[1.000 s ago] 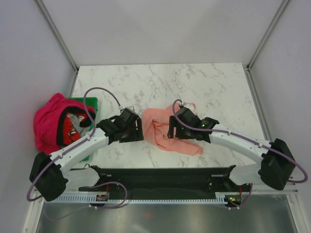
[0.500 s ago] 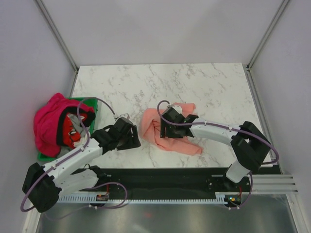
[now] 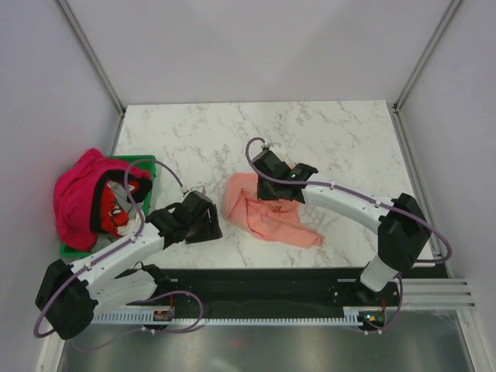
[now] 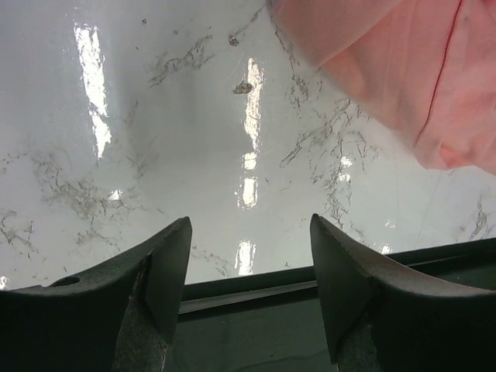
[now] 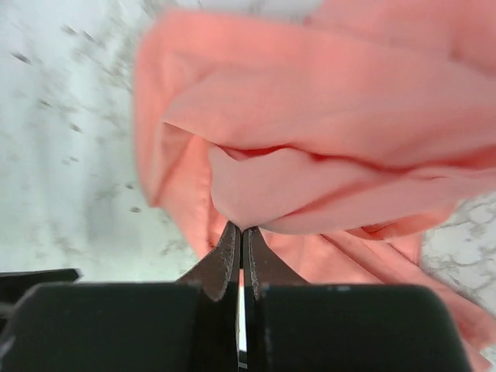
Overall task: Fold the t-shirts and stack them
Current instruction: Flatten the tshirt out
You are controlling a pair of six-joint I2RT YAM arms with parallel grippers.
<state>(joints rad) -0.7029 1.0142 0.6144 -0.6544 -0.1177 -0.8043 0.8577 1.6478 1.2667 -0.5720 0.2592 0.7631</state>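
Observation:
The salmon-pink t-shirt [image 3: 271, 221] lies crumpled on the marble table, right of centre. My right gripper [image 3: 262, 192] hangs over its upper part and is shut, pinching a fold of that cloth [image 5: 325, 116] at the fingertips [image 5: 242, 227]. My left gripper [image 3: 215, 225] stands open, low over bare table to the left of the shirt, with nothing between its fingers [image 4: 249, 225]. An edge of the shirt [image 4: 403, 77] shows at the upper right of the left wrist view. The magenta-pink t-shirt [image 3: 74, 201] is bunched over the left side of the green crate [image 3: 146, 165].
The green crate stands at the table's left edge with red and grey items inside. A black rail [image 3: 256, 283] runs along the near edge between the arm bases. Grey walls close off the left, right and back. Marble surface [image 3: 325, 132] extends behind the shirt.
My right gripper has swung left and back over the shirt and closed on a fold of it. My left gripper has drawn back slightly toward the near edge.

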